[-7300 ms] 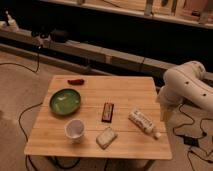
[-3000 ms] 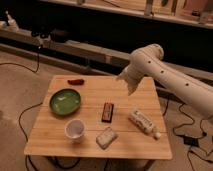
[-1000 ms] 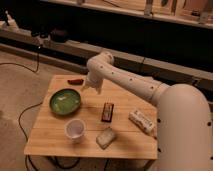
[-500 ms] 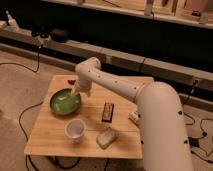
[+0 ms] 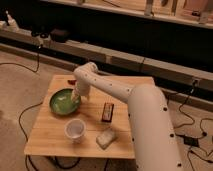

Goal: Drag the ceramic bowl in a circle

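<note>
The ceramic bowl [image 5: 62, 102] is wide, shallow and glossy green with a pale patch inside. It sits on the left part of the wooden table [image 5: 55, 141]. My white arm reaches across the table from the right. My gripper [image 5: 75, 96] is at the bowl's right rim, over its inner edge. The arm hides part of the table's right side.
A small white cup [image 5: 74, 129] stands in front of the bowl. A dark rectangular packet [image 5: 107, 111] lies mid-table, a pale wrapped item [image 5: 105, 138] near the front edge. A small red object [image 5: 72, 81] lies at the back. Cables run on the floor around the table.
My arm has swung from the table's right side across to the left, and the gripper has come down onto the bowl's right rim. The bowl stays in about the same place.
</note>
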Robot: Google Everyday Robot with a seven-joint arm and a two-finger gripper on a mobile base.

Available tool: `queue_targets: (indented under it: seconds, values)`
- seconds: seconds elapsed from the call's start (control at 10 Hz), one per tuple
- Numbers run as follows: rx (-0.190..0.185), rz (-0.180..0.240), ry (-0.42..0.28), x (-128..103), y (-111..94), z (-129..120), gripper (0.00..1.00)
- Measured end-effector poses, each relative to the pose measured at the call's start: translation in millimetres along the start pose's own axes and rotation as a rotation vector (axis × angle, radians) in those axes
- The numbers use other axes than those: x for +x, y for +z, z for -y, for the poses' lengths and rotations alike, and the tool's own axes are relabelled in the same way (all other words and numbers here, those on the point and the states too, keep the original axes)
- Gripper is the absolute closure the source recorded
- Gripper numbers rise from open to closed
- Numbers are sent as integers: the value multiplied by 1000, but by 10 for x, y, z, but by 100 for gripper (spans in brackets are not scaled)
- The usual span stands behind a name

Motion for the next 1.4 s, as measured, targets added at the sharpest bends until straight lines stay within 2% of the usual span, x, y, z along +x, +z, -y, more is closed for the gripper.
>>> queue_targets:
  seconds: [0.2,0.4,0.6,0.9,1.2,1.4]
  values:
    - [5,14,21,11,72,-60,63]
    - [17,17,64,42,46,-188,86]
    - [18,10,115,57,-27,-400,99]
    - [6,8,188,-51,-200,-778,100]
    - [-23,-1,312,-281,-426,-1337,100]
    - [-59,13,373,-535,-541,-1609,100]
